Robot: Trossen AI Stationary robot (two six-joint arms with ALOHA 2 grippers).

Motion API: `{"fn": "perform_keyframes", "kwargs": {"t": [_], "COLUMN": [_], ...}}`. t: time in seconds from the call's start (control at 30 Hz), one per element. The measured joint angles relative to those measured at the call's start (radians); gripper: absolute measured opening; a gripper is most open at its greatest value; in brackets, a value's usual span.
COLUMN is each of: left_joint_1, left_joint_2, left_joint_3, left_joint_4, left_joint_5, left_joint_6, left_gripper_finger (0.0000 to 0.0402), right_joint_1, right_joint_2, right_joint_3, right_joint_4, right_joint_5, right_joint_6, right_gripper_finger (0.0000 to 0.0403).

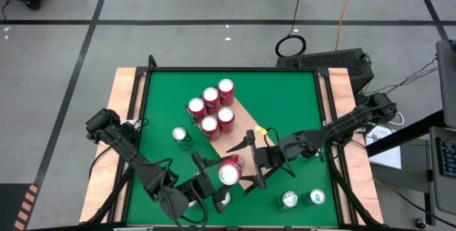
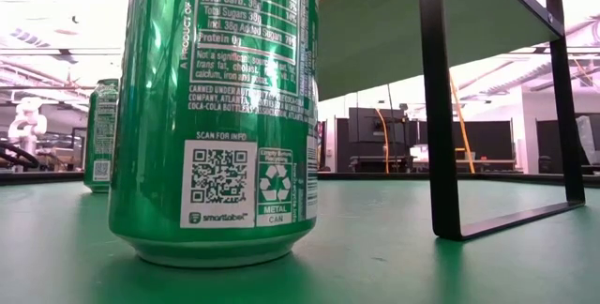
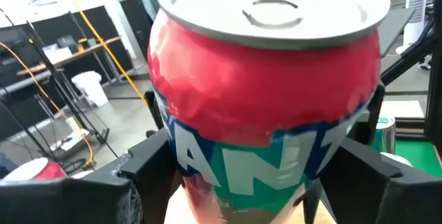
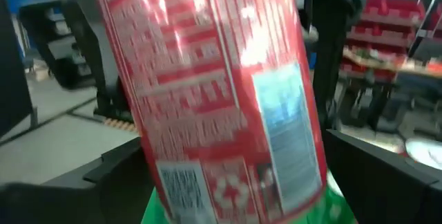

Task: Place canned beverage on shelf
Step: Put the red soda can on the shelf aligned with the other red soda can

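One red can [image 1: 230, 172] sits clamped in the left tool [image 1: 214, 179], right tool [image 1: 258, 161] spread beside it.

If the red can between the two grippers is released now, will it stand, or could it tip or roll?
The red can looks tall and narrow, so it may tip easily; in the right wrist view it appears tilted. Its smooth round wall would probably roll once down, and may slip between the left gripper fingers.

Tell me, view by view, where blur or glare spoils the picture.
Right wrist view: the red can is streaked with motion blur and white glare, its print unreadable. Left wrist view: the can sits soft and close. Low view: the green can is sharp, the bright room behind washed out. High view: even and clear.
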Motion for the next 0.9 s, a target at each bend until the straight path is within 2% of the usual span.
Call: {"fn": "perform_keyframes", "kwargs": {"t": [0.23,0.4,0.5,0.57,0.7,0.9], "left_joint_1": [0.027,0.043,0.046,0.046,0.062,0.11], "left_joint_2": [0.0,-0.004,-0.004,-0.004,-0.005,-0.005], "left_joint_3": [0.0,0.002,0.002,0.002,0.002,0.002], "left_joint_4": [0.002,0.026,0.012,0.006,-0.044,-0.141], "left_joint_5": [0.022,0.081,0.095,0.095,0.132,0.191], "left_joint_6": [-0.009,-0.027,-0.045,-0.056,-0.149,-0.304], "left_gripper_finger": [0.0285,0.0285,0.0285,0.0285,0.0285,0.0285], "right_joint_1": [-0.003,-0.008,0.006,0.016,0.049,0.09], "right_joint_2": [-0.046,-0.06,-0.117,-0.16,-0.251,-0.317], "right_joint_3": [-0.001,-0.006,-0.006,-0.005,-0.006,-0.004], "right_joint_4": [-0.183,-0.363,-0.489,-0.555,-0.581,-0.474], "right_joint_5": [0.0,0.073,0.135,0.138,0.137,0.124], "right_joint_6": [0.049,0.074,0.105,0.133,0.154,0.141], "right_gripper_finger": [0.0379,0.0379,0.0379,0.0379,0.038,0.038]}}
